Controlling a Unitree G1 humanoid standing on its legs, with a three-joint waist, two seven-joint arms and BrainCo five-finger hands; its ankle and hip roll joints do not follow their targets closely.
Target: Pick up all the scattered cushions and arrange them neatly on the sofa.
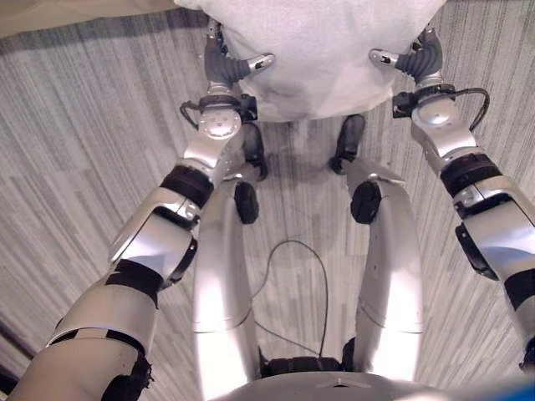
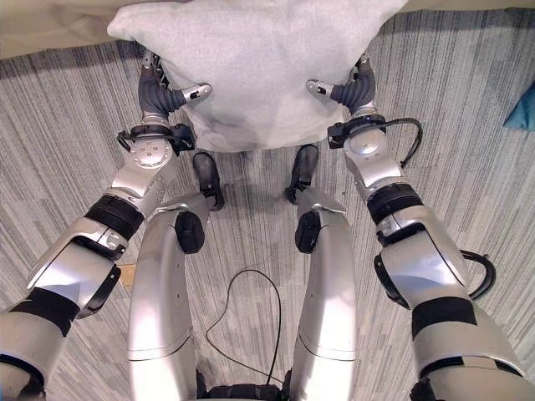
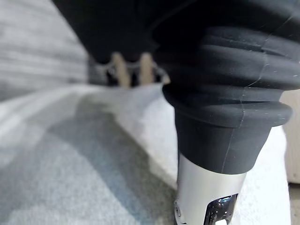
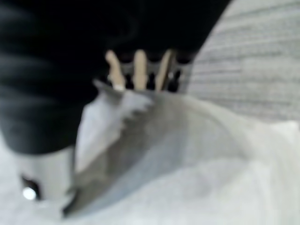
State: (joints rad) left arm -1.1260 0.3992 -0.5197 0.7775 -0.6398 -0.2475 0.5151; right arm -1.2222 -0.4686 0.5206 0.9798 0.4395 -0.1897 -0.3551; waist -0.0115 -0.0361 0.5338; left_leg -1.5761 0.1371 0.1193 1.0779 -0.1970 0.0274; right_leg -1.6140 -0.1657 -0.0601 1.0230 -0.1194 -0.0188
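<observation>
A large white cushion (image 2: 259,67) hangs in front of me above the carpet, held by its two lower sides. My left hand (image 2: 159,96) grips its left edge, thumb lying on top and fingers underneath. On the opposite edge my right hand (image 2: 355,88) holds the same way. In the left wrist view the fingers (image 3: 123,70) reach past the cushion's rim (image 3: 117,140). The right wrist view shows that hand's fingers (image 4: 138,68) against the white fabric (image 4: 187,164).
A beige sofa edge (image 2: 50,33) runs along the far left. A teal cushion corner (image 2: 522,109) lies at the right border. Grey striped carpet (image 1: 75,167) stretches on both sides of me.
</observation>
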